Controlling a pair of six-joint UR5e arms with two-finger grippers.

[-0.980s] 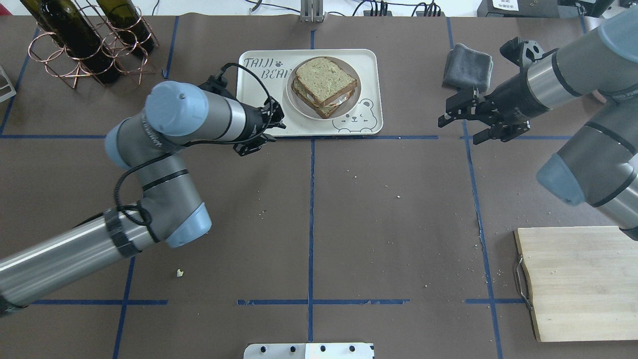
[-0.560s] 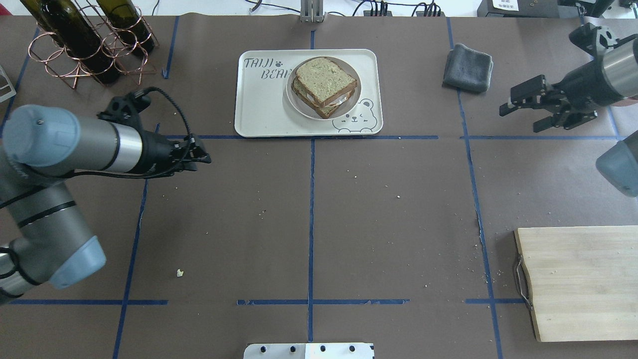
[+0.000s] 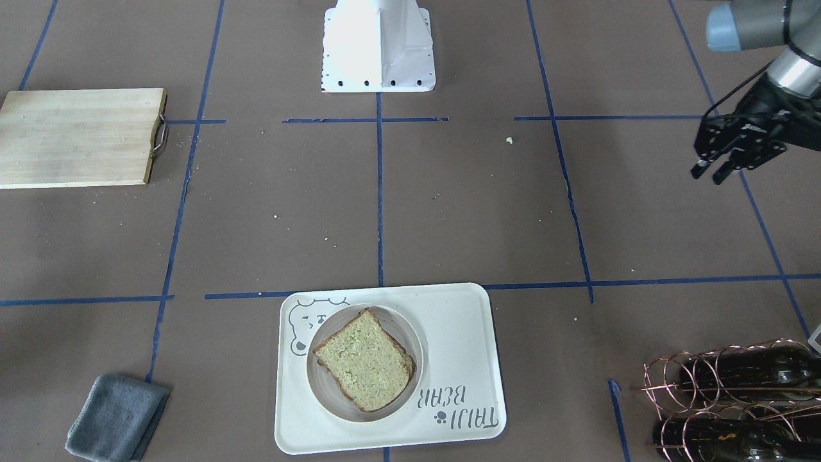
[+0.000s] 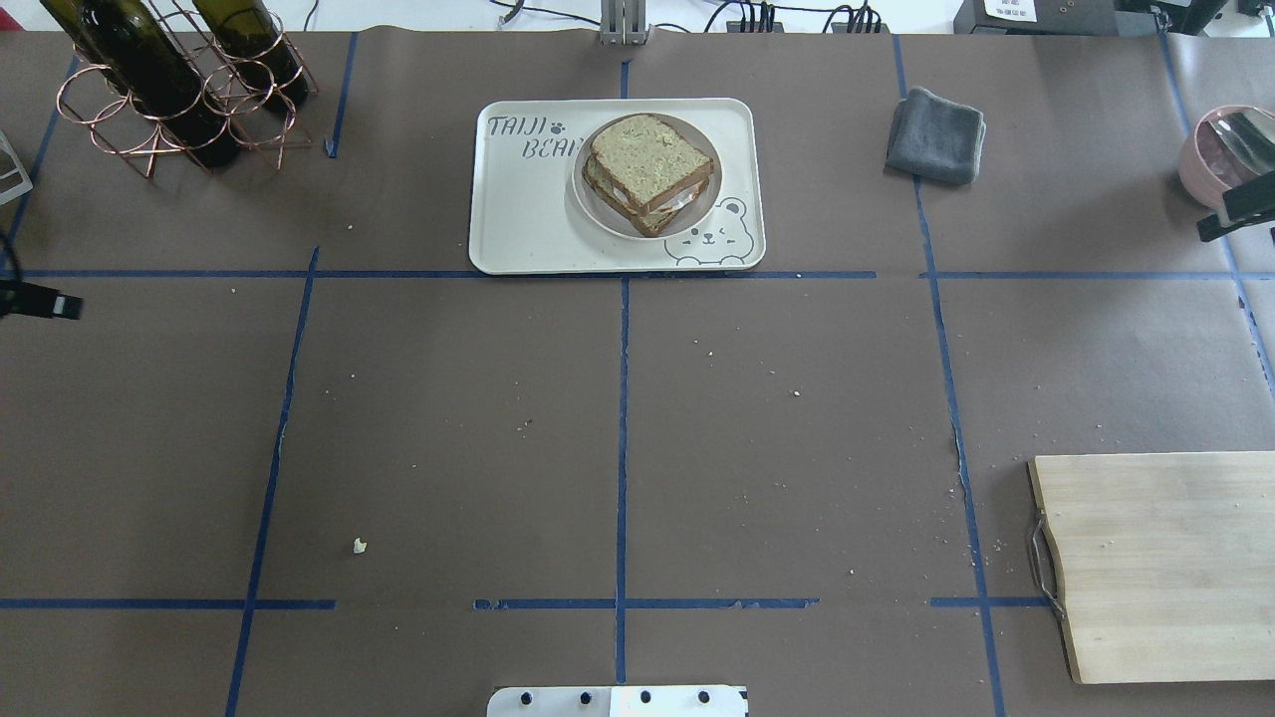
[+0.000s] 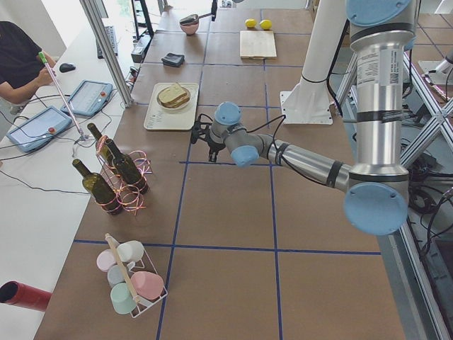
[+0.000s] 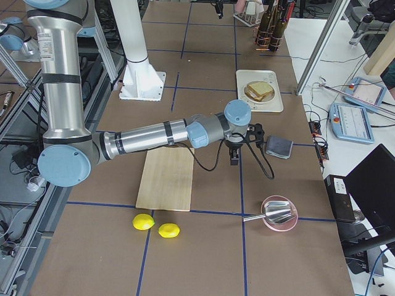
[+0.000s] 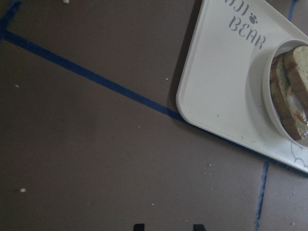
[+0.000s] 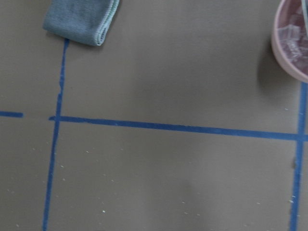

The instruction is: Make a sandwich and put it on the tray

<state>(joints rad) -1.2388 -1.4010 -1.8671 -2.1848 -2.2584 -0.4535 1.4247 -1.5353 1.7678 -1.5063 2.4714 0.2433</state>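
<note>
Seen from the robot, the tray [image 4: 518, 214] sits at the far middle of the worktop [image 4: 448, 418]. A plate [image 4: 580, 184] rests on the tray, and the sandwich [image 4: 649, 164] lies on the plate. To the tray's right, well apart, lies a folded cloth [image 4: 936, 135]. Farther right, at the worktop's edge, stands a bowl [image 4: 1210, 149]. A rack of bottles [image 4: 169, 90] stands in the far left corner. A cutting board [image 4: 1165, 563] lies on the near right side.

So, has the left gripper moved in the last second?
Yes. In the overhead view the left gripper went from beside the tray out to the left border.
</note>
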